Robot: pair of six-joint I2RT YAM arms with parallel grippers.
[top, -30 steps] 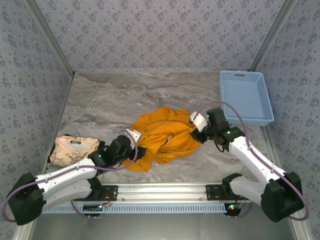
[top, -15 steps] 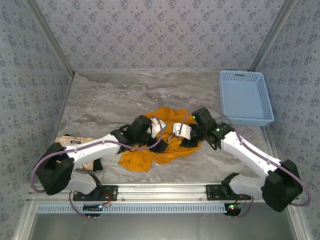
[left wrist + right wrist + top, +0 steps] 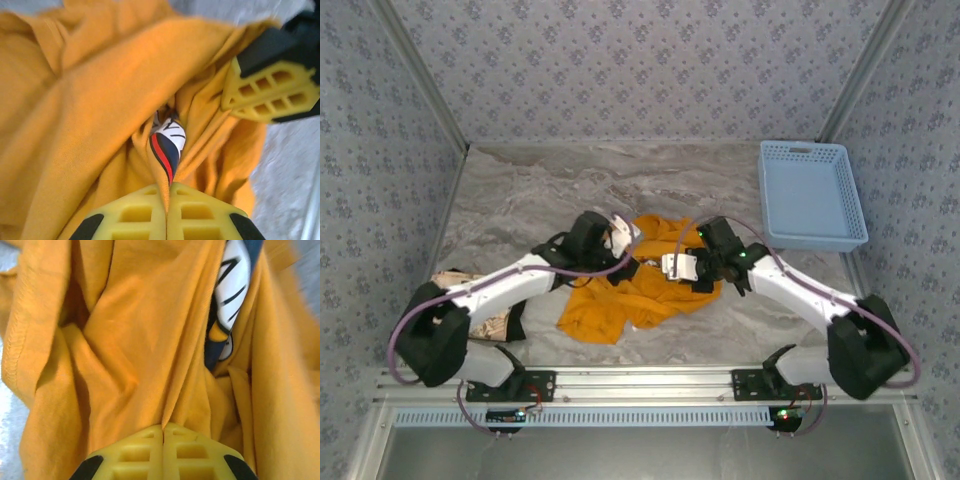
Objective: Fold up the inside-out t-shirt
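inside-out t-shirt (image 3: 605, 305) bunched, folds nipped by left pincer (image 3: 167, 192), right pincer (image 3: 163, 430)

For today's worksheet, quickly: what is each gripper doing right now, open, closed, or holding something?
Left gripper: closed, pinching a fold of the orange t-shirt.
Right gripper: closed, pinching the same t-shirt.

Left arm (image 3: 505, 288) and right arm (image 3: 795, 292) stretched inward, left tool (image 3: 167, 200) clamped closed, right tool (image 3: 163, 435) clamped closed.
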